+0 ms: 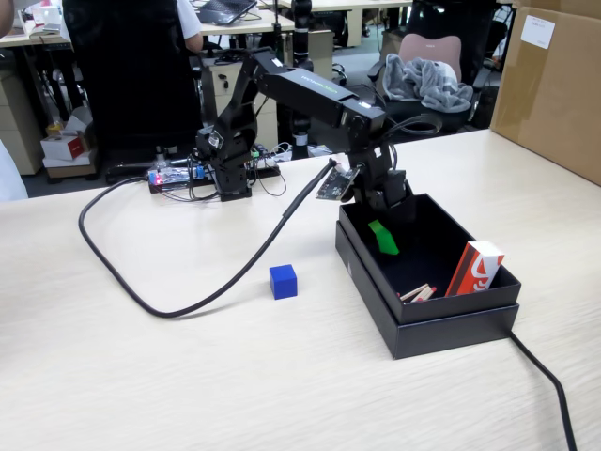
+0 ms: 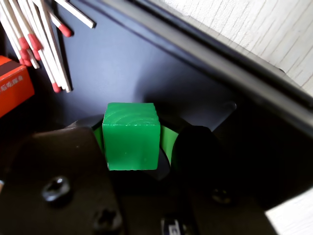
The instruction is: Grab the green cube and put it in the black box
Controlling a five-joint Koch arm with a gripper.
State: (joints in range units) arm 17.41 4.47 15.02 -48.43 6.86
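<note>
A: Where is the green cube [image 2: 131, 136]?

B: Low in the centre of the wrist view, inside the black box [image 1: 449, 305], above its dark floor.

A: And the gripper [image 2: 133, 147]?

B: Its fingers pinch the cube from both sides, green pads showing at each edge.

A: Anything else in the box?

B: Matches [image 2: 34, 39] at the upper left of the wrist view, with an orange matchbox [image 2: 12, 85] on the left edge.

A: Outside?

B: A blue cube [image 1: 283, 281] sits on the table [image 1: 141, 376], centre-left of the fixed view, apart from the box.
</note>
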